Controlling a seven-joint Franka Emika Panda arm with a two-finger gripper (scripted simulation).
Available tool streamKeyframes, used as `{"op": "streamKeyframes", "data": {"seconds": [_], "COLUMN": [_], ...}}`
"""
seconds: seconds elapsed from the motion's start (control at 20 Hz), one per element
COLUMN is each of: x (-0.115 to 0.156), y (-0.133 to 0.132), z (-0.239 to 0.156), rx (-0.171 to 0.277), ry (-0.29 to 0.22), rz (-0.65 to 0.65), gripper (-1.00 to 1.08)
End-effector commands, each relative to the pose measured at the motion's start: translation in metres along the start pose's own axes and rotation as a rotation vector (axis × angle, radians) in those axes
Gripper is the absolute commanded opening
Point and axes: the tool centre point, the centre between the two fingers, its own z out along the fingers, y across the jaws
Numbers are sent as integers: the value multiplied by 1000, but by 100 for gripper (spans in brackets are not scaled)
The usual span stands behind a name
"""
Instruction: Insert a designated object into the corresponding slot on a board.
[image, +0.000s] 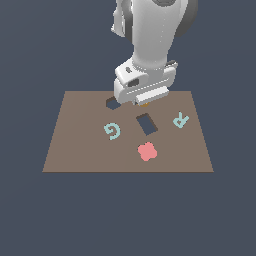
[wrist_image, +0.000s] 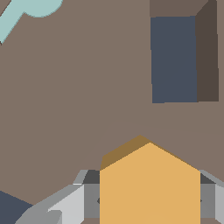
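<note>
Hand (wrist_image: 149, 201) closing on the orange hexagonal block (wrist_image: 149, 183), fingers (wrist_image: 65, 205) touching its two sides, hovering low over the brown board (image: 75, 145), just beside the hexagonal slot (image: 113, 104), rectangular hole (image: 146, 124) nearby

In the exterior view the gripper (image: 142, 101) hides nearly all of the orange hexagonal block (image: 144, 104) and its own fingertips. The wrist view cuts off the block's lower part, most of a pale teal letter (wrist_image: 26, 12), and both fingers (wrist_image: 74, 203).
</note>
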Motion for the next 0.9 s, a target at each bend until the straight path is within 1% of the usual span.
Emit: {"op": "streamKeyframes", "data": {"seconds": [0.0,0.25,0.45,0.65,0.85], "x": [0,0,1,3,5], "y": [0,1,4,9,17], "z": [1,0,0,-1,-2], "rx": [0,0,0,0,0], "ry": [0,0,0,0,0], "rz": [-1,9,47,116,216], "gripper": [-100,-100,-100,-100,-100]}}
